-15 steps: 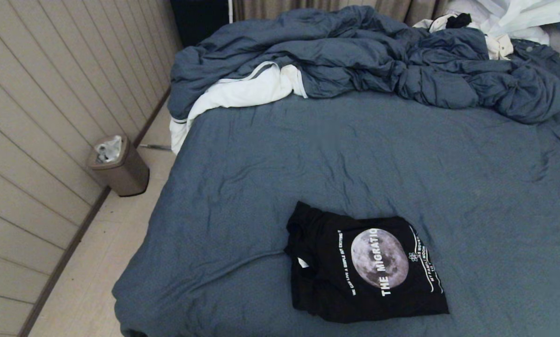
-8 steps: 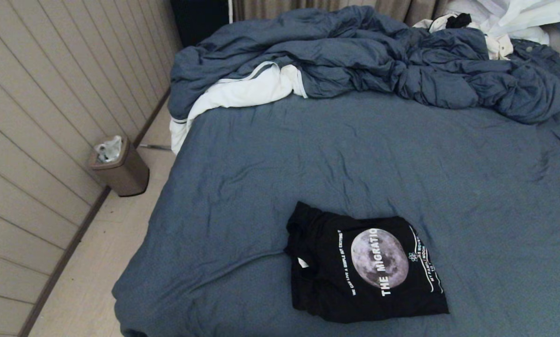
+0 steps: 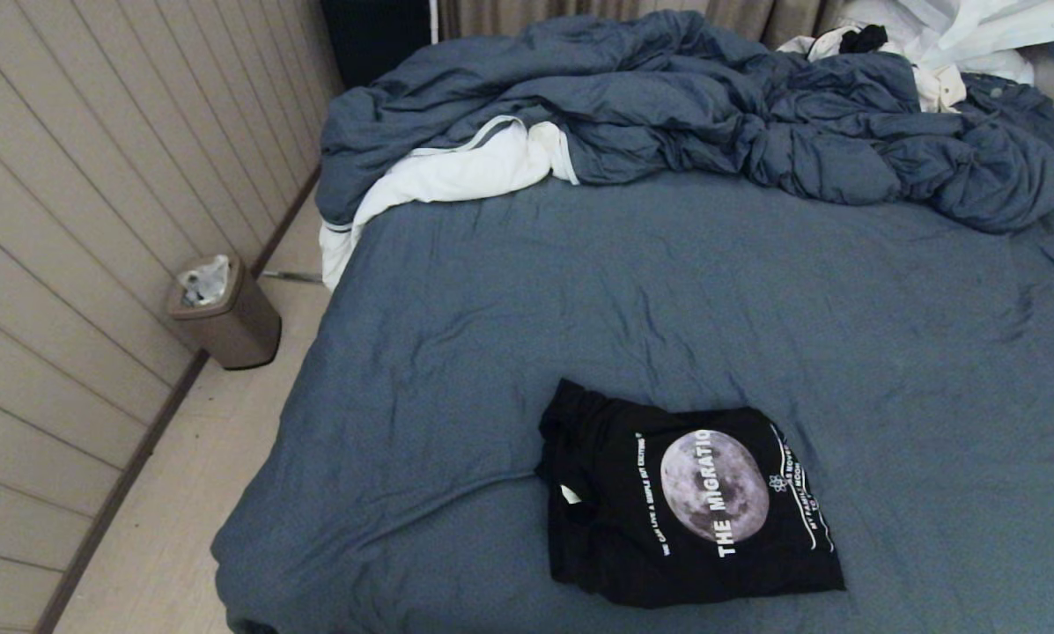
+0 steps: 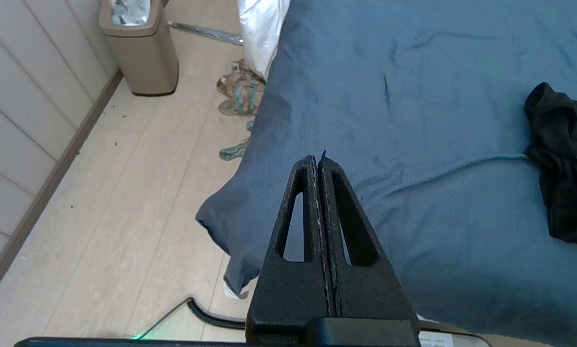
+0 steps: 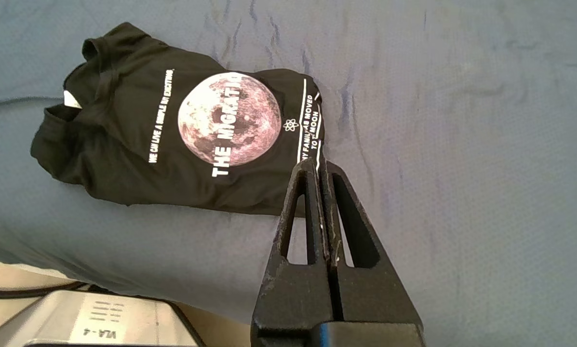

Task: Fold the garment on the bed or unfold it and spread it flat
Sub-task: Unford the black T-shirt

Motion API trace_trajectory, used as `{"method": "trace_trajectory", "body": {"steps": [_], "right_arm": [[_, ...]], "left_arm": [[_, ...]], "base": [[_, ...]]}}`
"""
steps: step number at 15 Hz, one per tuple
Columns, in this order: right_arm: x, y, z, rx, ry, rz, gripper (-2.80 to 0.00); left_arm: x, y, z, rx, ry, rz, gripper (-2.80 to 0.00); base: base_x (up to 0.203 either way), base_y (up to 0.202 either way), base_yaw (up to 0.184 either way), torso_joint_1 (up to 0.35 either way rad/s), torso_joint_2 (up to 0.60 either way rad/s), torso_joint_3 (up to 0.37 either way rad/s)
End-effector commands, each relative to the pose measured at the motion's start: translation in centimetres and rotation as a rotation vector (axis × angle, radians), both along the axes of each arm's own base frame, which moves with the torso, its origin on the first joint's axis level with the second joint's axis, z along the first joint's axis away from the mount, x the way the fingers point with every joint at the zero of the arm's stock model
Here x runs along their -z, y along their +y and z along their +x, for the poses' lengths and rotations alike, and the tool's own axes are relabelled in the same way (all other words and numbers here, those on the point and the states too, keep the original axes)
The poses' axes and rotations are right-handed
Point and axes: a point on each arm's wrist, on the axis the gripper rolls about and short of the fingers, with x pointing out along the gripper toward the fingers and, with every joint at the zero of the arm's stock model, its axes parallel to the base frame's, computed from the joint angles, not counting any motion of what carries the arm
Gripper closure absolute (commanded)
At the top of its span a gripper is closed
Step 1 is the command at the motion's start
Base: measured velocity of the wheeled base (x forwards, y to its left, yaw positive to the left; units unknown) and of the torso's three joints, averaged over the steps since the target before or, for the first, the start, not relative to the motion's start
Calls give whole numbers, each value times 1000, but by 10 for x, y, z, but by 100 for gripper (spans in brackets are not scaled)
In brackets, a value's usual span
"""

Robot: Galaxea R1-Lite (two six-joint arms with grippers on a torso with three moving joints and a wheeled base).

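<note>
A folded black moon-print T-shirt (image 3: 689, 497) lies on the blue-sheeted bed (image 3: 667, 299); left gripper (image 4: 318, 161) and right gripper (image 5: 318, 164) hover above, jaws together.

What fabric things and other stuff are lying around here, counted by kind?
Black T-shirt, folded on the bed: 1
Blue duvet: 1
White clothes pile: 1
Waste bin on the floor: 1
Patterned cloth on the floor: 1
Robot grippers, left gripper and right gripper: 2
Total: 7
</note>
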Motion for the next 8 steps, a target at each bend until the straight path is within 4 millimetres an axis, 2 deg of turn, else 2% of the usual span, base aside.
{"method": "trace_trajectory", "body": {"steps": [1,3,4,6,8], "right_arm": [[-1,0,0,-3,40,-16,0],[-16,1,1,-35,90,-40,0],[-34,1,1,-52,71,-41,0],[-84,1,7,-77,43,-13,0],[-127,2,28,-97,73,5,0]], "left_arm": [[0,0,0,0,2,-1,0],[0,0,0,0,2,-1,0],[0,0,0,0,2,-1,0],[0,0,0,0,2,-1,0],[0,0,0,0,2,-1,0]], "base": [[0,0,0,0,0,0],[0,0,0,0,0,0],[0,0,0,0,0,0],[0,0,0,0,0,0],[0,0,0,0,0,0]]}}
